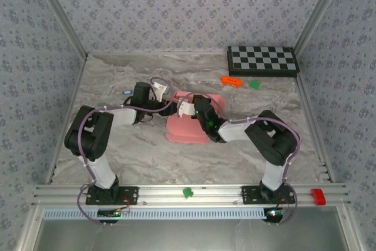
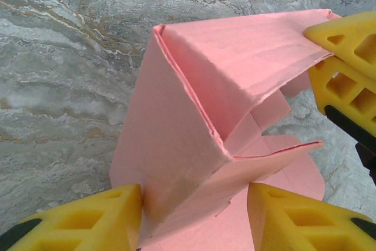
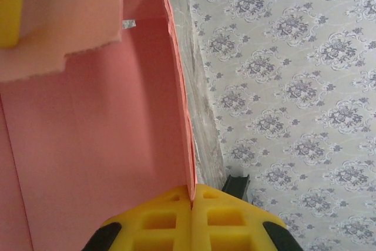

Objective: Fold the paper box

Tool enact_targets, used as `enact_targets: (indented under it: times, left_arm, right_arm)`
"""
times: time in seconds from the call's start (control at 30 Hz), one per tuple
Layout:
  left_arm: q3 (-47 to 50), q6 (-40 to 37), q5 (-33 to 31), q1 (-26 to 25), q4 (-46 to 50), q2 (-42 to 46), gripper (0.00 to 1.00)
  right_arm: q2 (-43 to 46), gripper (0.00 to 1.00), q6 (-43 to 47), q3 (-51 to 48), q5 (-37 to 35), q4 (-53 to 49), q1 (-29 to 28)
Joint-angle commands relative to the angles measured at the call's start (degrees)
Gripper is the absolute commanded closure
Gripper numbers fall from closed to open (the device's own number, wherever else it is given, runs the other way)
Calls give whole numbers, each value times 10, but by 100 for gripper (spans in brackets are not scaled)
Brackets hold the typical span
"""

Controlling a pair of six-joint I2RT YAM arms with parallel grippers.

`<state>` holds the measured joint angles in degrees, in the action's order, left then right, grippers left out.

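The salmon-pink paper box (image 1: 187, 129) lies partly folded mid-table, one panel raised into a ridge (image 2: 194, 98). My left gripper (image 1: 168, 94) reaches it from the left. Its jaws (image 2: 194, 216) stand open astride a folded corner: the left finger (image 2: 88, 218) touches the card, and the right finger (image 2: 299, 218) stands a little clear of it. My right gripper (image 1: 181, 107) comes from the right and is shut on the thin edge of the raised panel (image 3: 192, 198). Its yellow fingers (image 2: 346, 63) show at that panel's far end. The box's inner face (image 3: 88, 145) rises beside the pinched edge.
A checkerboard (image 1: 263, 60) lies at the back right, with an orange block (image 1: 231, 80) and a green block (image 1: 254, 84) just in front of it. A small green piece (image 1: 188, 192) and a red one (image 1: 318, 196) sit on the front rail. Patterned walls enclose the table.
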<state>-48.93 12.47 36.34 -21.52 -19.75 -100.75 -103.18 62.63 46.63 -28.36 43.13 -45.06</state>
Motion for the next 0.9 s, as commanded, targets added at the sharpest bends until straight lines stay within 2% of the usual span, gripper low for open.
enact_targets:
  times: [0.0, 0.23, 0.57, 0.87]
  left_arm:
    - [-3, -12, -1, -5, -20, 3, 54]
    - [3, -13, -60, -17, -22, 0, 54]
    - [-5, -12, -80, -34, -22, -15, 50]
    - [-4, 13, -118, -39, -33, -27, 54]
  right_arm:
    - [-11, 100, -1, 6, -12, 13, -4]
    - [-14, 100, 1, 13, -12, 12, -4]
    - [-18, 100, 2, 19, -12, 9, -3]
    - [-22, 100, -2, 25, -13, 7, -1]
